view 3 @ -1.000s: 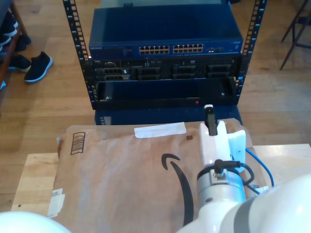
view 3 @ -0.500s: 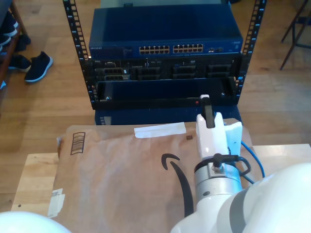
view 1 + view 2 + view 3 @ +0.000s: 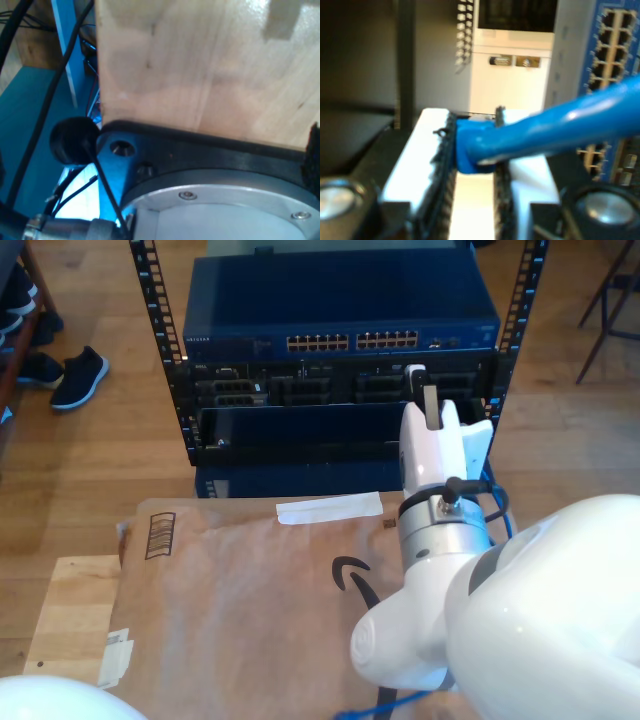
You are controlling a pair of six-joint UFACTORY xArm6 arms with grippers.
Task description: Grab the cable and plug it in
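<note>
Item: the cable (image 3: 545, 127), thin and bright blue. One end is pinched between the two white fingers (image 3: 427, 150) of our second gripper (image 3: 474, 150), the jaws pressed against it from both sides; the blue end piece sits in the gap and the cord runs off toward the network switch (image 3: 615, 75). In the exterior view a short run of the same cable (image 3: 497, 510) shows beside the gripper (image 3: 428, 405), and another stretch lies at the bottom edge of that view.

Item: second gripper, raised in front of the rack (image 3: 340, 360), just below the switch's row of ports (image 3: 352, 341). The plug end appears near the ports but apart from them; no contact can be made out.

Item: first gripper. Its wrist view looks along a pale wooden surface (image 3: 210, 65) with a dark bracket (image 3: 200, 150) below; its jaws are spread wide.

Item: brown paper mailer (image 3: 250, 610) on the wooden table (image 3: 70, 610), below the rack in the exterior view. Shoes (image 3: 78, 376) on the floor at the exterior view's left.

Status, in our judgement: grabbing done, cable lifted and brought toward the ports. Left: lining the plug up with a free port and pushing it home.
</note>
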